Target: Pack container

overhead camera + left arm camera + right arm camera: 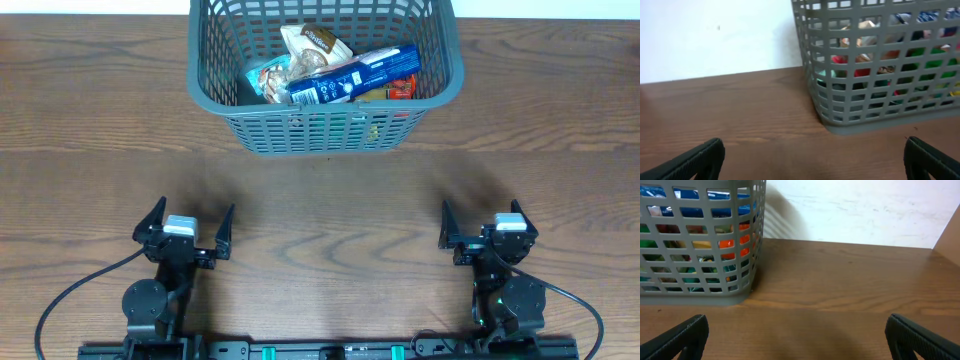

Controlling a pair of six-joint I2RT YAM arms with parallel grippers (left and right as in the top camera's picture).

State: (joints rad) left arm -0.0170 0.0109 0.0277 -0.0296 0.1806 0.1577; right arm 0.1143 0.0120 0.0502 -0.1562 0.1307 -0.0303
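The container, a dark grey slotted basket [200,85], stands at the far middle of the table and holds several snack packets, with a blue packet [355,77] lying across the top. It also shows in the left wrist view [815,100] and the right wrist view [747,292]. My left gripper [185,225] is open and empty at the near left, well short of the basket; its fingertips frame bare table in the left wrist view [812,157]. My right gripper [483,222] is open and empty at the near right, and shows in the right wrist view [797,335].
The wooden table [320,200] lies between the grippers and the basket. A white wall [715,35] stands behind the table's far edge. Black cables [70,290] run from the arm bases at the near edge.
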